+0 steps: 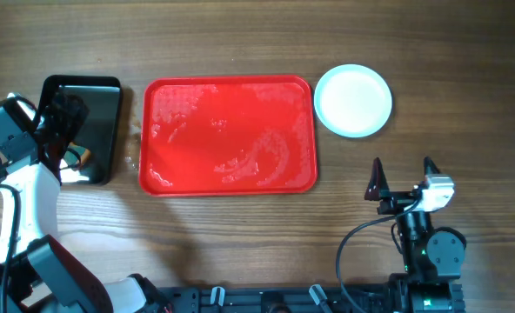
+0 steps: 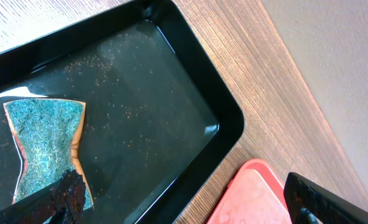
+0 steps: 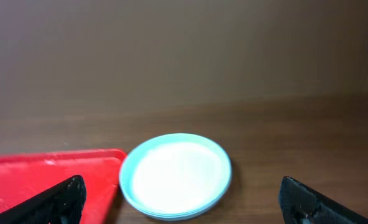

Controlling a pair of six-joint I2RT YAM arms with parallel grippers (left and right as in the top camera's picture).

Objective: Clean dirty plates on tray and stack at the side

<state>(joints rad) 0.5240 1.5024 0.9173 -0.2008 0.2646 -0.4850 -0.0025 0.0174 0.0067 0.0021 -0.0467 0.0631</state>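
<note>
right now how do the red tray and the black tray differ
The red tray is larger than the black tray. In the overhead view the red tray lies wide, while the black tray runs top to bottom. The black tray holds a sponge; the red tray holds only wet streaks. Both are rectangular with rounded corners and raised rims.
</note>
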